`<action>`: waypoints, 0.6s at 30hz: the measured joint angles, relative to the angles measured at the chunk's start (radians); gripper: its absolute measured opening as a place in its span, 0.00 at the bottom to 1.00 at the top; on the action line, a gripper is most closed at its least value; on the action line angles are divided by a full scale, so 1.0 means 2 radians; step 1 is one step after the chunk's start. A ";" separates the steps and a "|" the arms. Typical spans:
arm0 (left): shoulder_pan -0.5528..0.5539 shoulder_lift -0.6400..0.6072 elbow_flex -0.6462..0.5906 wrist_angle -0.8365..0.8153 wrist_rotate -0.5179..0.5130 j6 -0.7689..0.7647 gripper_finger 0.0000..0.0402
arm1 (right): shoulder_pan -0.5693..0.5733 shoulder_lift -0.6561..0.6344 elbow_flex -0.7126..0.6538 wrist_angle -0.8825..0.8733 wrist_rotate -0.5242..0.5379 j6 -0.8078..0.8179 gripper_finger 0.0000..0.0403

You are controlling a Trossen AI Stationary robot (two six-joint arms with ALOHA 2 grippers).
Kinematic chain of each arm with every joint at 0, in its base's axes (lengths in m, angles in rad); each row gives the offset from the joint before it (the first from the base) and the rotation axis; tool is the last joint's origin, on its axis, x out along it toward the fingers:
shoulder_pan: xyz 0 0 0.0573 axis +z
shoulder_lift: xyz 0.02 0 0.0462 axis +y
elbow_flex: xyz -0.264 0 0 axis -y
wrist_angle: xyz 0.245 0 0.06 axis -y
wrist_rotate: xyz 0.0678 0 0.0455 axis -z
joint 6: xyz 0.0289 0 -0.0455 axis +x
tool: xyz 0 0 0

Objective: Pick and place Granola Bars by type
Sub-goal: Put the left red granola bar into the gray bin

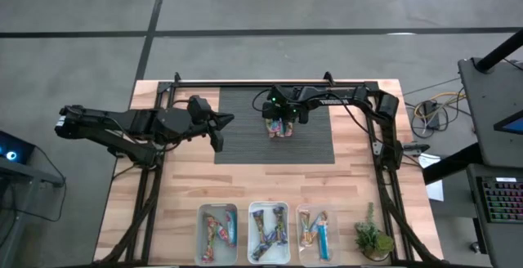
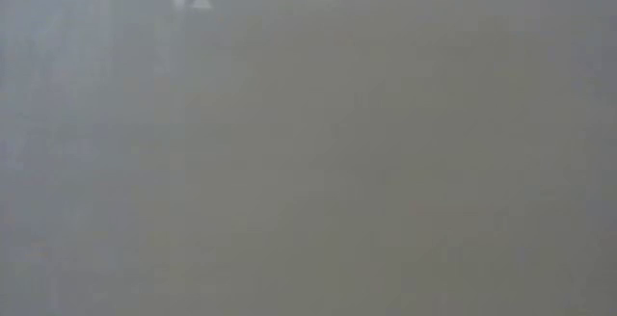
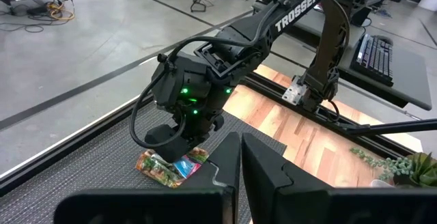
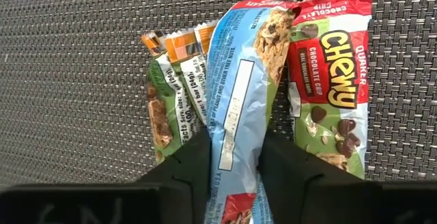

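Wrappers readable only in right wrist view: blue bar (image 4: 235,94) lies over orange bar (image 4: 174,87) and red bar (image 4: 328,94) on dark mat (image 4: 68,60). We see right tool (image 4: 233,159) fingers flanking blue bar, nearly pinching it. High view adds left tool (image 1: 218,131) pressed together (idle beside mat), three bins (image 1: 268,233) at desk (image 1: 180,186) front edge. Low view: blank haze.
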 joint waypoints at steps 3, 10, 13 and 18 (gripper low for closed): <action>0.000 0.000 0.000 0.000 0.000 0.000 0.00 | 0.000 0.000 0.000 0.000 0.000 0.000 0.22; 0.000 0.000 0.000 0.000 0.000 0.000 0.00 | 0.000 0.000 0.000 0.000 -0.002 0.000 0.17; 0.000 0.000 0.000 0.000 0.000 0.000 0.00 | 0.000 -0.001 0.001 0.000 -0.005 0.000 0.17; 0.000 0.000 0.000 0.000 0.000 0.000 0.00 | -0.001 -0.014 0.001 0.000 -0.008 -0.006 0.16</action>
